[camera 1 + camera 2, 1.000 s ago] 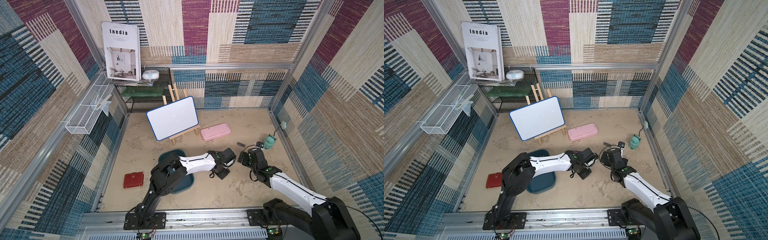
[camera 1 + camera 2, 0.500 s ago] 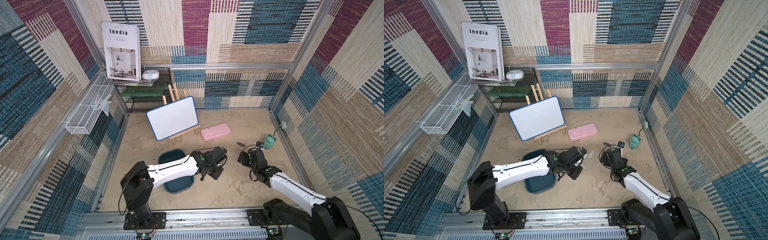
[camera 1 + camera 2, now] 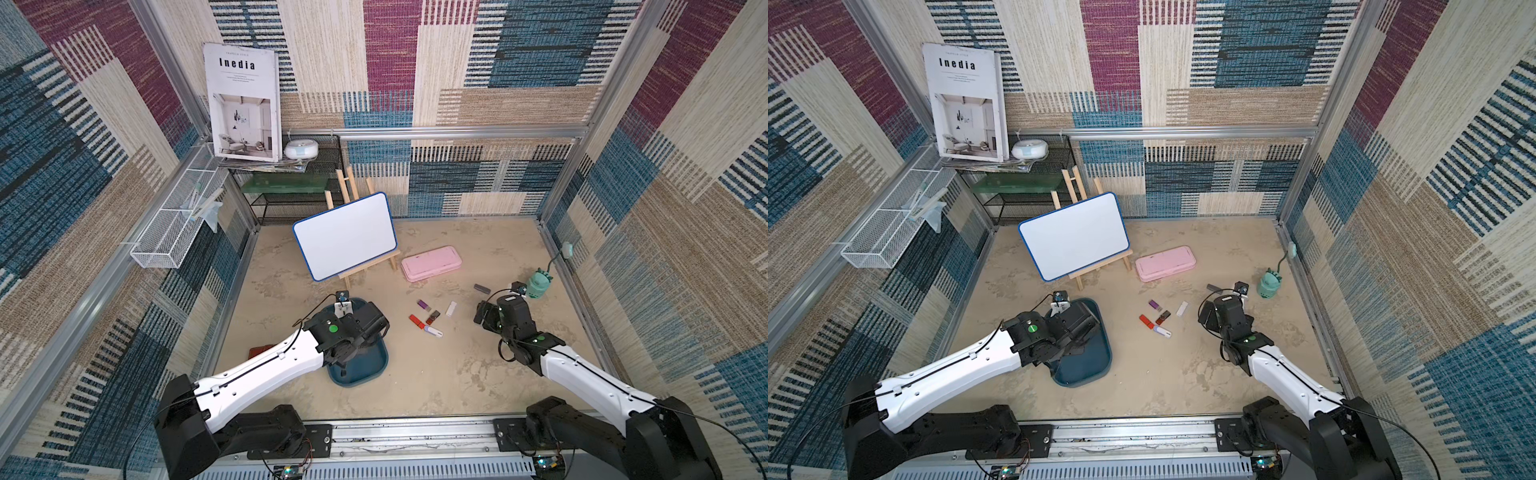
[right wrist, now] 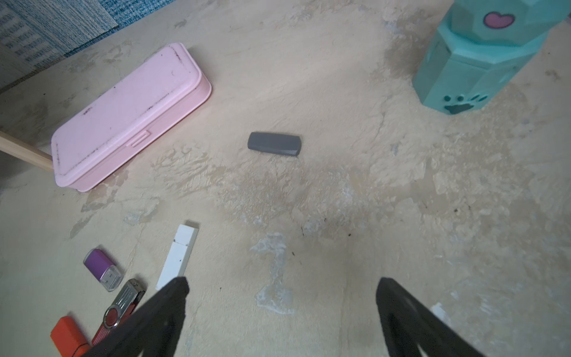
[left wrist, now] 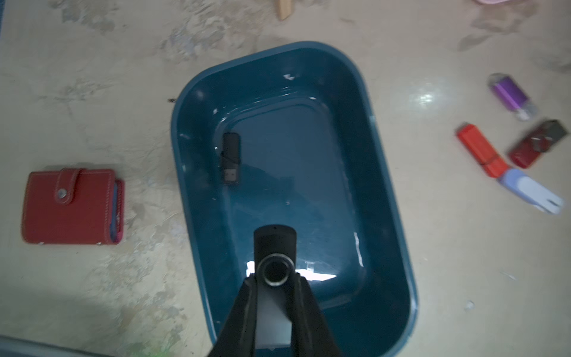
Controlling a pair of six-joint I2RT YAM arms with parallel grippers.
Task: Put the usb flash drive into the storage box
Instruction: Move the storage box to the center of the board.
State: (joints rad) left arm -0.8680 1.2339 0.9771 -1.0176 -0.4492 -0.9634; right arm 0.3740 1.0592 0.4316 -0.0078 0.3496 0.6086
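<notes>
Left gripper (image 5: 275, 279) swung back over storage box (image 5: 387, 185), clamped on black flash drive (image 5: 275, 244); next: release inside. Right gripper (image 4: 282, 282) spread wide, idle.

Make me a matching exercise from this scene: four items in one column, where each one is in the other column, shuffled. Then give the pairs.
Items
1. capless black flash drive
2. ring-ended black flash drive
3. red wallet
4. purple flash drive

Places
A. on the table, alone beside the storage box
B. clamped in the left gripper, over the box
C. lying on the floor of the box
D. on the table, near the orange-red flash drive

Pairs: 1-C, 2-B, 3-A, 4-D
</notes>
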